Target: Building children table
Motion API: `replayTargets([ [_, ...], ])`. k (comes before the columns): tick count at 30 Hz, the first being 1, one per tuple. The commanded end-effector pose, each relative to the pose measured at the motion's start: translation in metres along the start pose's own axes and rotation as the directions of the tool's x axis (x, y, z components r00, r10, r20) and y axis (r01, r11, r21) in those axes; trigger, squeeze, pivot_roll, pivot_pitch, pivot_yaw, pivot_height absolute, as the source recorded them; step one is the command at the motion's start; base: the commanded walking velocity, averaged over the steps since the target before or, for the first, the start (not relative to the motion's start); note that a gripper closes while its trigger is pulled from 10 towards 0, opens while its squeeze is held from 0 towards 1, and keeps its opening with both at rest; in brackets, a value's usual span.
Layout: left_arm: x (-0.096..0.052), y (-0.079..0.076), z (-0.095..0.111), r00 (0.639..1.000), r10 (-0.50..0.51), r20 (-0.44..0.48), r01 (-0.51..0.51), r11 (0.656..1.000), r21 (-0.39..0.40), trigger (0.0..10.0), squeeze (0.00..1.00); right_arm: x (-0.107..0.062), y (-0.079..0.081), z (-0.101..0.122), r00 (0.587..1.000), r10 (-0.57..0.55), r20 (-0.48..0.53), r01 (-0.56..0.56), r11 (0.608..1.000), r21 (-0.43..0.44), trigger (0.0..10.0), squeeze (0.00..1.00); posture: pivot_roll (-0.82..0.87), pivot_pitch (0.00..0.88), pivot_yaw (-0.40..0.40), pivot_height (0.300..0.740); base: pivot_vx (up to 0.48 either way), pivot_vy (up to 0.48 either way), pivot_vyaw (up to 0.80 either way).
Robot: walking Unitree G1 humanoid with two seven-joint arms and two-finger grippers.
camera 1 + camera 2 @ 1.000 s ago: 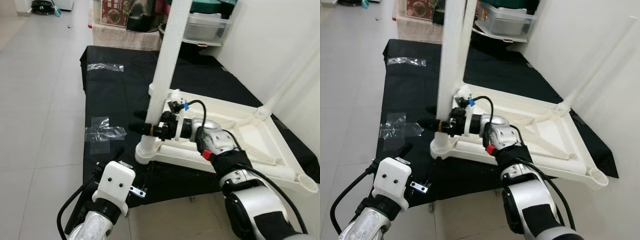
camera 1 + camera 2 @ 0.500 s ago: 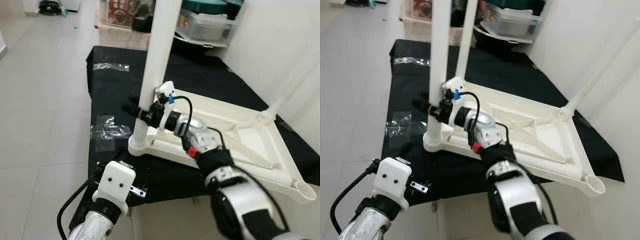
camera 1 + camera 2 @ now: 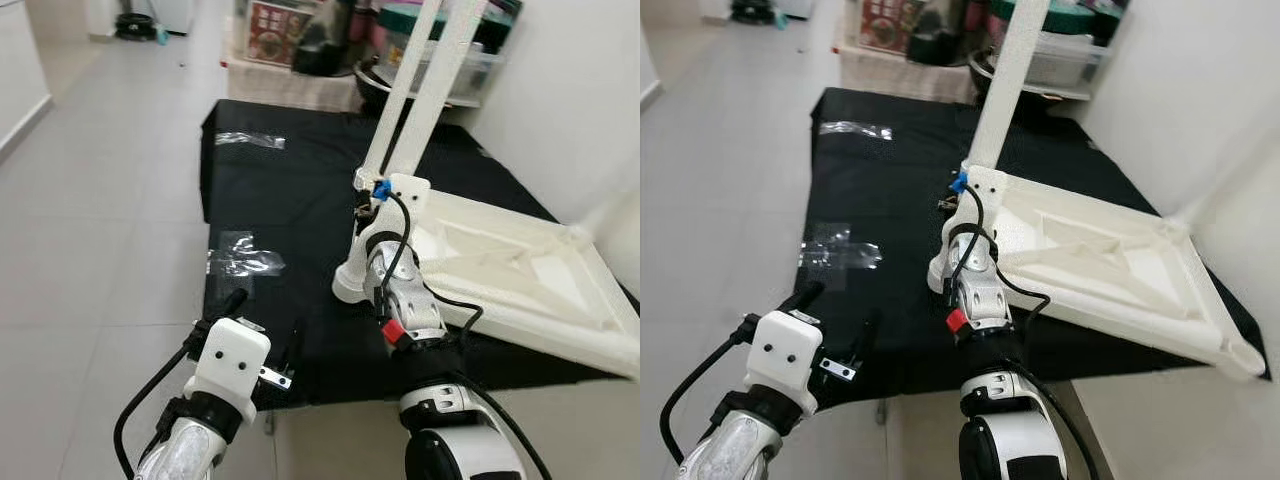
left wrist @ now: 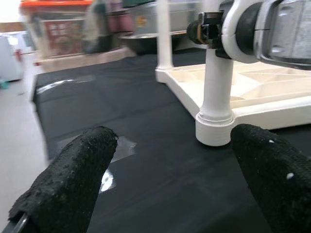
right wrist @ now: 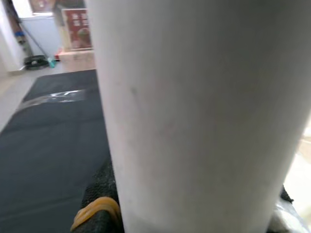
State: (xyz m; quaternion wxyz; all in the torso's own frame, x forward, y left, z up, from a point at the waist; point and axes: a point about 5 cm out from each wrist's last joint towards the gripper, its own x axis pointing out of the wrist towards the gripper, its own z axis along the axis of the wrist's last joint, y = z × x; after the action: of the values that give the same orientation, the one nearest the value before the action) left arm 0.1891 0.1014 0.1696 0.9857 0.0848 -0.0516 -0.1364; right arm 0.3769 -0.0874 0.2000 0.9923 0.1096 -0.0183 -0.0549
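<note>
Right wrist view: table leg (image 5: 194, 111) hides right gripper's jaws, state unclear; left gripper (image 4: 170, 165) jaws released.

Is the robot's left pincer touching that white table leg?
Apart. In the left wrist view the left pincer hangs open over the black mat, with bare mat between its fingertips and the leg.

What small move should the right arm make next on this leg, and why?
Probably turn the table leg about its upright axis to screw it into its corner socket. The right gripper is clamped on the leg low down, the leg stands in the socket of the upturned tabletop, and the left gripper hangs open, apart from it.
</note>
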Motion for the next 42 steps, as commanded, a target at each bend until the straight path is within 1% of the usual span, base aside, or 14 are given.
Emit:
replayTargets([
  [1,0.000,-0.002,-0.002,1.000,-0.013,-0.013,0.013,1.000,0.006,10.0,0.00,-0.018,0.030,-0.023,0.995,0.073,-0.067,-0.063,0.988,0.144,10.0,0.00,0.15,0.070,-0.190,0.740,0.000,0.000,0.00],
  [3,0.000,-0.001,-0.002,1.000,-0.012,-0.014,0.012,1.000,0.007,10.0,0.00,-0.017,0.034,-0.019,0.993,0.110,-0.049,-0.101,0.983,0.154,10.0,0.07,0.15,0.070,-0.190,0.740,0.000,0.000,0.00],
  [4,0.000,-0.002,-0.003,1.000,-0.011,-0.014,0.011,1.000,0.007,10.0,0.00,-0.016,0.036,-0.014,0.988,0.155,-0.014,-0.150,0.975,0.162,10.0,1.00,0.14,0.071,-0.191,0.740,0.000,0.000,0.00],
  [6,0.000,-0.002,-0.003,1.000,-0.012,-0.014,0.012,1.000,0.007,10.0,0.00,-0.014,0.036,-0.008,0.982,0.191,0.014,-0.190,0.969,0.155,10.0,1.00,0.14,0.069,-0.190,0.740,0.000,0.000,0.00],
  [7,0.000,-0.002,-0.003,1.000,-0.013,-0.015,0.013,1.000,0.005,10.0,0.00,-0.010,0.032,-0.003,0.973,0.229,0.039,-0.232,0.962,0.145,10.0,0.00,0.14,0.069,-0.191,0.740,0.000,0.000,0.00],
  [13,0.000,-0.002,-0.003,1.000,-0.014,-0.015,0.014,1.000,0.004,10.0,0.00,-0.001,0.019,0.005,0.939,0.335,0.073,-0.342,0.931,0.131,10.0,0.00,0.14,0.066,-0.191,0.740,0.000,0.000,0.00],
  [17,0.001,-0.002,-0.003,1.000,-0.015,-0.012,0.015,1.000,0.002,10.0,0.00,-0.001,0.000,0.007,0.646,0.764,-0.003,-0.761,0.643,0.087,10.0,0.00,0.14,0.065,-0.186,0.740,0.000,0.000,0.00],
  [19,0.001,-0.002,-0.003,1.000,-0.015,-0.012,0.015,1.000,0.002,10.0,0.00,-0.001,0.000,0.007,0.646,0.764,-0.003,-0.761,0.643,0.087,10.0,0.00,0.14,0.065,-0.186,0.740,0.000,0.000,0.00],
  [29,0.000,-0.003,-0.001,1.000,-0.016,-0.006,0.016,1.000,0.010,10.0,0.00,-0.025,0.037,0.003,-0.016,0.978,-0.207,-0.995,0.005,0.102,10.0,0.00,0.16,0.073,-0.198,0.740,0.000,0.000,0.00],
  [33,-0.001,-0.002,0.000,1.000,-0.012,-0.007,0.012,1.000,0.008,10.0,0.00,-0.028,0.044,-0.001,-0.091,0.972,-0.216,-0.991,-0.067,0.115,8.5,0.00,0.17,0.081,-0.204,0.740,0.000,0.000,0.00],
  [34,-0.001,-0.002,0.000,1.000,-0.012,-0.007,0.012,1.000,0.008,10.0,0.00,-0.028,0.044,-0.001,-0.091,0.972,-0.216,-0.991,-0.067,0.115,8.5,0.00,0.17,0.081,-0.204,0.740,0.000,0.000,0.00],
  [35,-0.001,-0.003,0.000,1.000,-0.012,-0.009,0.012,1.000,0.008,10.0,0.00,-0.027,0.047,-0.002,-0.081,0.973,-0.217,-0.992,-0.056,0.117,0.0,0.00,0.16,0.082,-0.203,0.740,0.000,0.000,0.00],
  [39,-0.002,-0.003,-0.001,1.000,-0.012,-0.011,0.012,1.000,0.006,10.0,0.00,-0.020,0.052,-0.001,0.061,0.980,-0.190,-0.994,0.078,0.082,0.0,0.00,0.16,0.084,-0.204,0.740,0.000,0.000,0.00],
  [42,-0.002,-0.004,-0.001,1.000,-0.013,-0.013,0.013,1.000,0.004,10.0,0.00,-0.006,0.049,0.001,0.329,0.932,-0.151,-0.943,0.332,-0.002,0.0,0.00,0.16,0.083,-0.204,0.740,0.000,0.000,0.00],
])
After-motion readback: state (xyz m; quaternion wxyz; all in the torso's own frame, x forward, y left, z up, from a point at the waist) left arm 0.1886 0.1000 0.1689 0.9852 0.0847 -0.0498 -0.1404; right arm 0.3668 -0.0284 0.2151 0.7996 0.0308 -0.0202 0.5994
